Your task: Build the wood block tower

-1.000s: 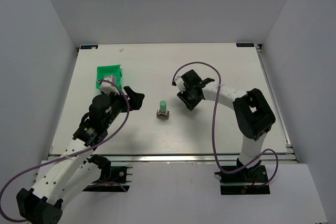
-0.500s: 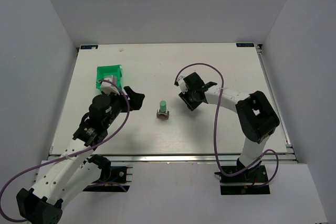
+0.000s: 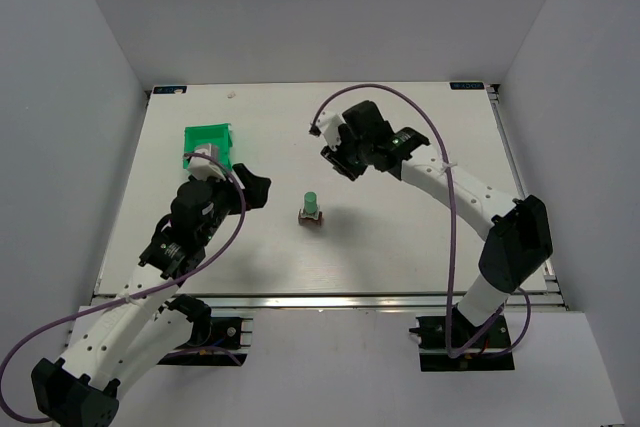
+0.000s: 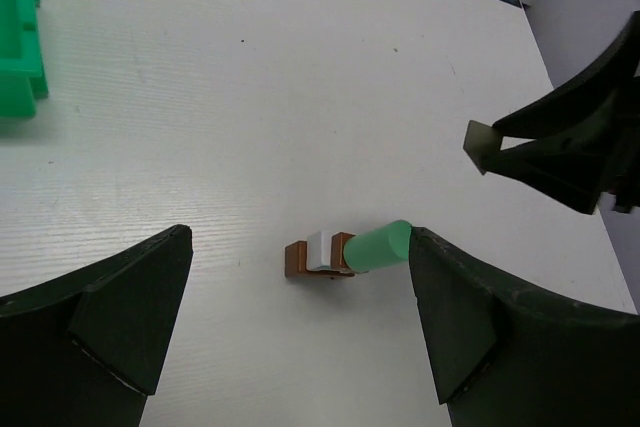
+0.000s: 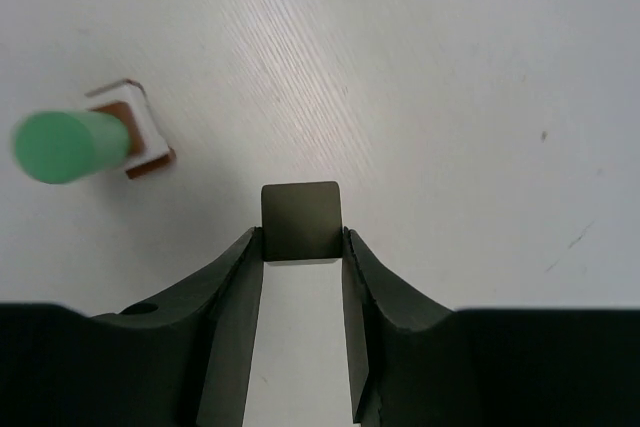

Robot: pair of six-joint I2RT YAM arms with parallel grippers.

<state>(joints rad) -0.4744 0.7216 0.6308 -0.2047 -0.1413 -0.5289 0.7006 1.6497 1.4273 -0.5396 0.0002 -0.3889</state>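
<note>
Small dark square block [image 5: 300, 217] is clamped in right gripper [image 5: 300, 239], apart from narrow wood block tower [image 3: 311, 212] (brown base, whitish piece, green cylinder top) at centre of white table [image 3: 400, 237]. Left gripper [image 3: 256, 187] is spread wide, empty, beside tower. Block is to be centred over green top, lowered level, released gently.

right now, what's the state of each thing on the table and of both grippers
left gripper: wide open, empty, pointed at the tower
right gripper: shut on a dark block
dark block: pinched between the right fingers
tower: upright, green cylinder on top, nothing touching it
green bin: upright at the far left, contents unclear
</note>
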